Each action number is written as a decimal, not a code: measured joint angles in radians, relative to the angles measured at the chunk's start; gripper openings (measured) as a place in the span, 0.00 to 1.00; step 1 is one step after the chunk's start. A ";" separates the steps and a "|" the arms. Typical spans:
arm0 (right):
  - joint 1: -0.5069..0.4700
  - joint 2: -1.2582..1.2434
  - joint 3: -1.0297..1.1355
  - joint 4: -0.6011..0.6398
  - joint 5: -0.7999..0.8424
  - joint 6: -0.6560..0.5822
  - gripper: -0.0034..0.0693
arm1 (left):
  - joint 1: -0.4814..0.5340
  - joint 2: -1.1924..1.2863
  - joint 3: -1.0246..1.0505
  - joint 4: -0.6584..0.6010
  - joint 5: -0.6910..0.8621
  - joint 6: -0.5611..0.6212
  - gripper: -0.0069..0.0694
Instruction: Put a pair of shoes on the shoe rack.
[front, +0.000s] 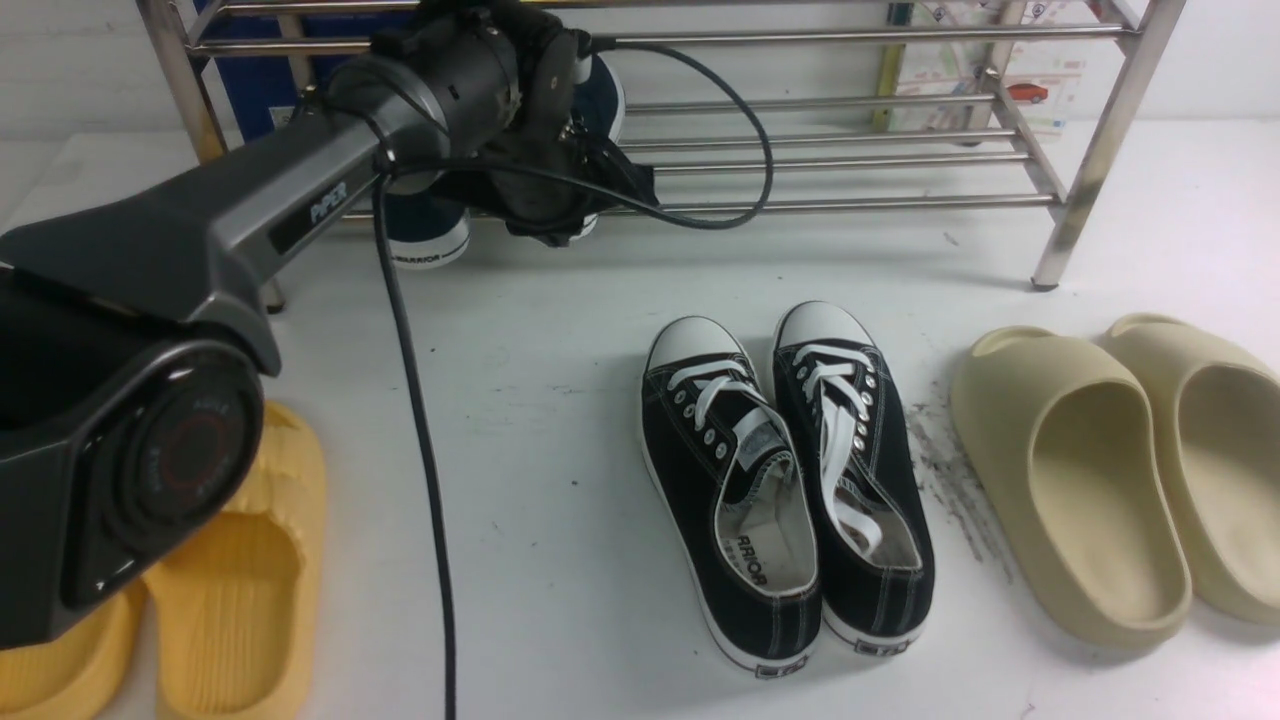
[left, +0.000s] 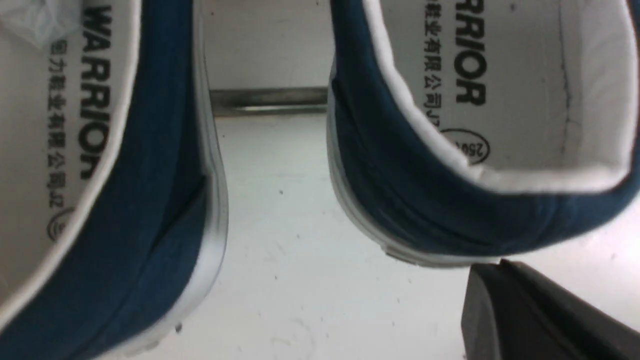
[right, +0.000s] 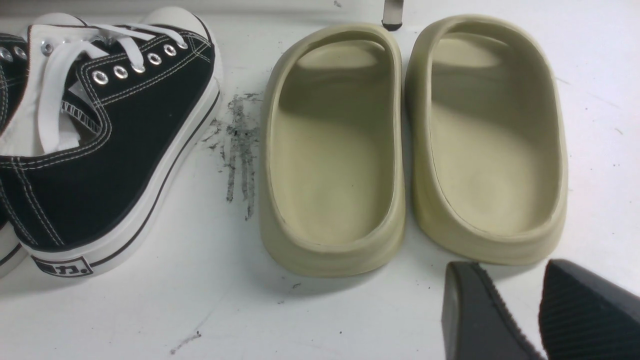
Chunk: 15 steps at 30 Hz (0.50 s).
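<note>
Two navy slip-on shoes with white soles lie side by side on the lower rods of the steel shoe rack (front: 850, 165), their heels sticking out over the table. In the left wrist view I look into both, one shoe (left: 150, 175) and the other (left: 410, 190), with a rack rod (left: 270, 97) between them. My left gripper (left: 500, 267) is shut with nothing in it, its tip right at the second shoe's heel sole. From the front, the left arm (front: 440, 90) hides most of the pair; one heel (front: 430, 240) shows. My right gripper (right: 510, 270) is open above the table.
Black lace-up sneakers (front: 790, 480) stand mid-table. Beige slides (front: 1120, 470) lie to the right, just ahead of the right gripper. Yellow slippers (front: 230, 580) sit at the front left. The left arm's cable (front: 420, 450) hangs down over the table.
</note>
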 joint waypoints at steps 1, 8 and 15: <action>0.000 0.000 0.000 0.000 0.000 0.000 0.38 | 0.002 -0.005 0.000 -0.026 0.037 0.008 0.07; 0.000 0.000 0.000 0.000 0.000 0.000 0.38 | 0.005 -0.141 0.093 -0.203 0.201 0.120 0.07; 0.000 0.000 0.000 0.000 0.000 0.000 0.38 | 0.005 -0.551 0.570 -0.239 0.023 0.130 0.07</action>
